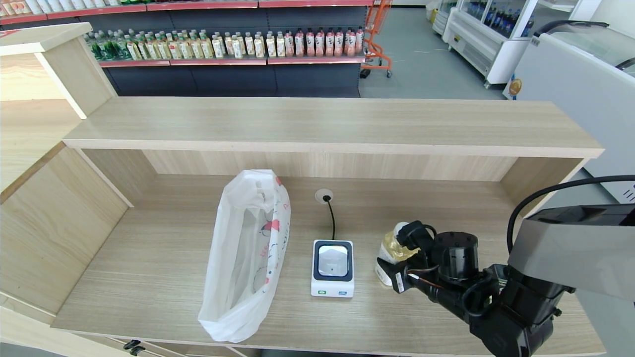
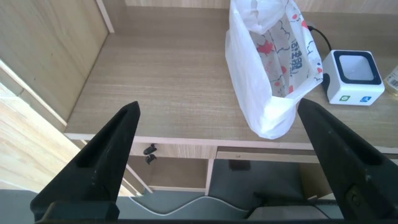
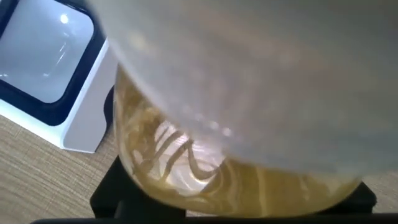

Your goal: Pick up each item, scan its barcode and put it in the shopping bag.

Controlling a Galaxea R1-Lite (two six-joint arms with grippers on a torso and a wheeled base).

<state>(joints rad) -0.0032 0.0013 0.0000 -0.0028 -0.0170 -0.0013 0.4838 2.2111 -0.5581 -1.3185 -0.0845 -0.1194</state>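
Right gripper (image 1: 400, 256) is clamped either side of the bottle (image 1: 392, 248), low over the table (image 1: 149, 258), just at three o'clock of the scanner (image 1: 333, 267). That looks handy for swinging the barcode across. Shopping bag (image 1: 248, 258) lies mouth-open at the scanner's nine o'clock, ready to receive. Left gripper (image 2: 217, 118) hangs spread wide, empty, off the table's near edge.

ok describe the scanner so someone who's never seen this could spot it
On the lower wooden counter, look between the white shopping bag and the yellowish bottle. The scanner is the small white box with a dark-framed glass window on top and a black cable behind.
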